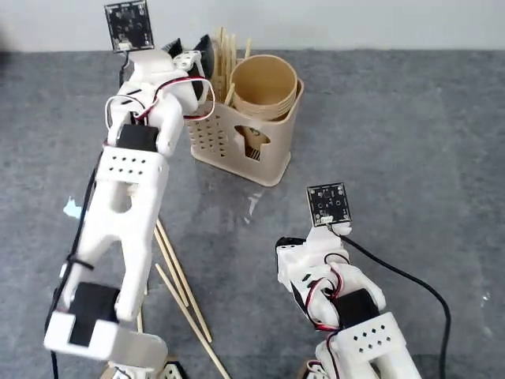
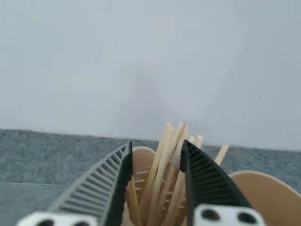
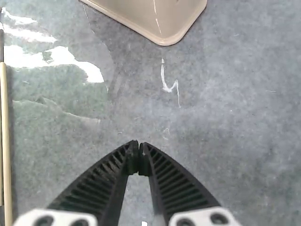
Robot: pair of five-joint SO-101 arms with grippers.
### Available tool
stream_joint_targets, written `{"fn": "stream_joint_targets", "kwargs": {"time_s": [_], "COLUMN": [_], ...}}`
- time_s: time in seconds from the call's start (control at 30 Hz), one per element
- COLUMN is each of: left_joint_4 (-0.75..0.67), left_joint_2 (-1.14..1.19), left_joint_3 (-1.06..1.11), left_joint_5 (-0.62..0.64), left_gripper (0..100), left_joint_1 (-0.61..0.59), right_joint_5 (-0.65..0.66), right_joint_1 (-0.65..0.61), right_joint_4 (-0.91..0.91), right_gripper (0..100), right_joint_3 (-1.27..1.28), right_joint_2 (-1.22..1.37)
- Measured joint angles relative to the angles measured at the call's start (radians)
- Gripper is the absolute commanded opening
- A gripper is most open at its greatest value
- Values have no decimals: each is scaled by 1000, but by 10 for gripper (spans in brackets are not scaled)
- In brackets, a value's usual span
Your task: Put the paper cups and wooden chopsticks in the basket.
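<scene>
The beige perforated basket [image 1: 237, 146] stands at the back of the grey mat. It holds stacked paper cups [image 1: 264, 83] and a bundle of upright wooden chopsticks [image 1: 225, 51]. My left gripper [image 1: 193, 49] hovers over the basket's back left corner. In the left wrist view it is open [image 2: 155, 165], with the chopstick bundle [image 2: 162, 179] standing between its fingers and a cup rim [image 2: 263, 193] beside it. Several more chopsticks [image 1: 180, 288] lie on the mat beside the left arm. My right gripper [image 3: 138, 157] is shut and empty, low over the mat in front of the basket [image 3: 155, 19].
A shiny clear film patch [image 3: 56, 61] lies on the mat near the basket. One chopstick [image 3: 3, 141] runs along the edge of the right wrist view. A small blue scrap [image 1: 72, 208] sits at the left. A black cable [image 1: 418, 284] trails from the right arm.
</scene>
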Motion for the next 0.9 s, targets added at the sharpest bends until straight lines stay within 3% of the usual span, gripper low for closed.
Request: {"fn": "stream_joint_targets", "kwargs": {"time_s": [0.23, 0.63, 0.9], "left_joint_4": [252, 694, 819], "left_joint_2": [-164, -241, -244], "left_joint_3": [0, 8, 235], "left_joint_5": [6, -28, -166], "left_gripper": [166, 166, 166], "left_joint_1": [-48, -270, -358], "right_joint_5": [0, 0, 0], "right_joint_1": [0, 0, 0], "right_joint_4": [0, 0, 0], "right_gripper": [9, 9, 9], "right_joint_3": [0, 14, 14], "right_joint_2": [0, 0, 0]}}
